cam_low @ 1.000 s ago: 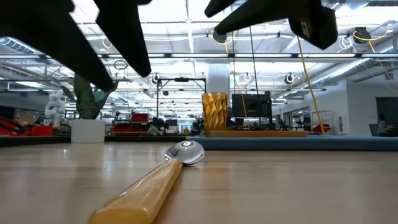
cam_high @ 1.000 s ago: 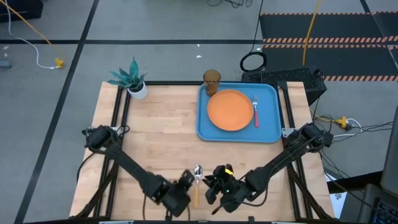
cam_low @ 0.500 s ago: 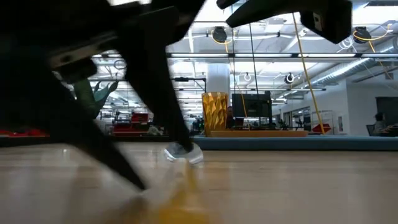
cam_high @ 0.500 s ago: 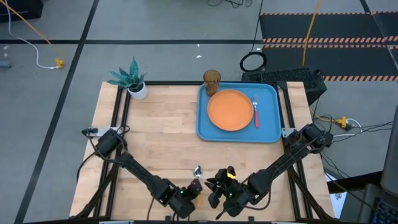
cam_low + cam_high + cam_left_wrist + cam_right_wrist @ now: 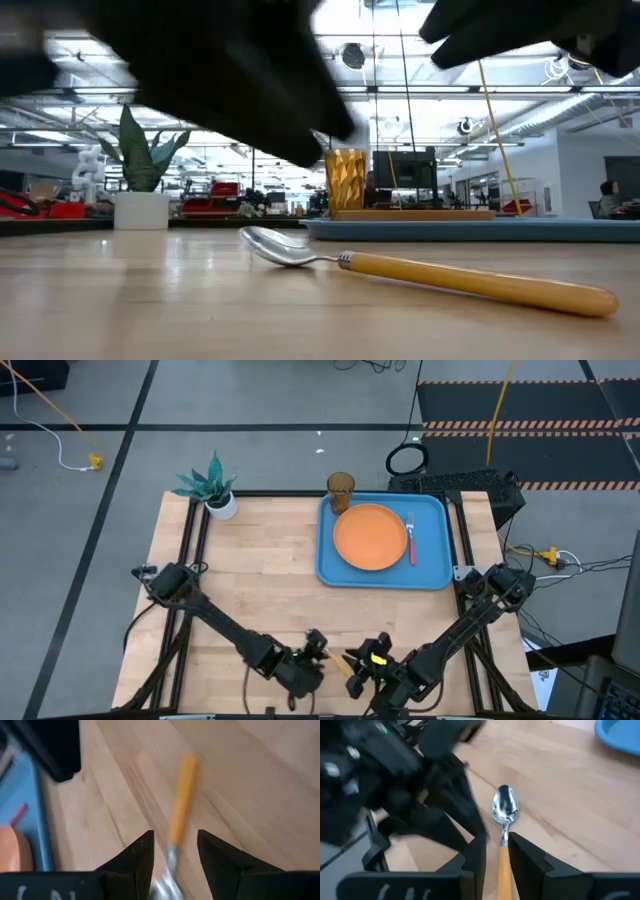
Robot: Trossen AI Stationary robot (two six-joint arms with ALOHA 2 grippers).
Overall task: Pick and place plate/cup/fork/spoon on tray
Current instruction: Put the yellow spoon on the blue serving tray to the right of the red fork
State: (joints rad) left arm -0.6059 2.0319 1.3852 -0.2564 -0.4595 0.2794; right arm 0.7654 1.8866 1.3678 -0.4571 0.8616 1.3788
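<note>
No lettering, label, brand, number or sign can be read anywhere in these views. White marks on the dark housing at the edge of the left wrist view are too blurred to make out, and the room's far-off fittings in the low view carry nothing legible.
</note>
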